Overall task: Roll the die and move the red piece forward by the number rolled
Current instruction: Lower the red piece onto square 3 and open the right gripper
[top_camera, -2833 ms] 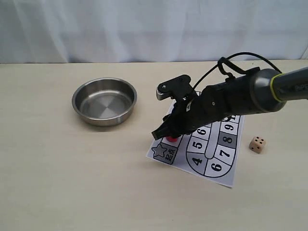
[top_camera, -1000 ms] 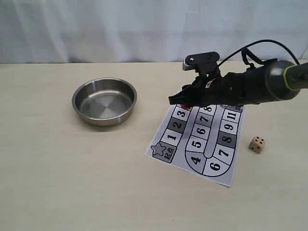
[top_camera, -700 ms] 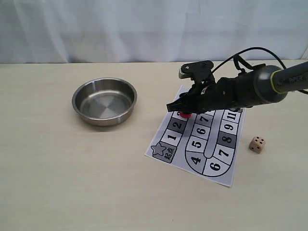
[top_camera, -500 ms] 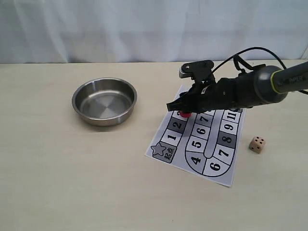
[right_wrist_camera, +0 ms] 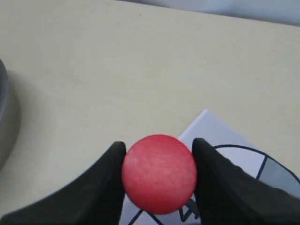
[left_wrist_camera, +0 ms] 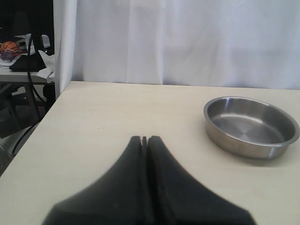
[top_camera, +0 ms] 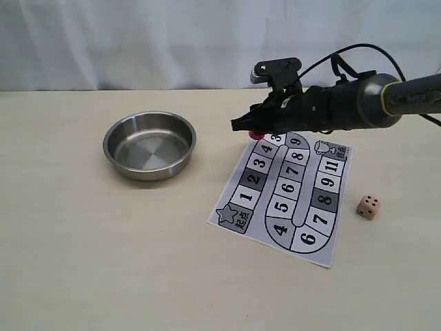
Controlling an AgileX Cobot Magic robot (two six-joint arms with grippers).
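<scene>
- Right wrist view: my right gripper [right_wrist_camera: 159, 157] is clamping the red piece [right_wrist_camera: 159, 174].
- Far-edge corner of the board [right_wrist_camera: 213, 129] is lying beneath it.
- My left gripper [left_wrist_camera: 146, 140] is resting closed, empty.

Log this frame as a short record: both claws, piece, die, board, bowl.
left claw: shut, holding nothing
right claw: shut on the small red cylinder piece
piece position: over the far corner of the paper number board, near square 4; contact with the board unclear
small tan wooden die: on the table, off the board, beside its edge
round steel bowl: empty, apart from the board
</scene>
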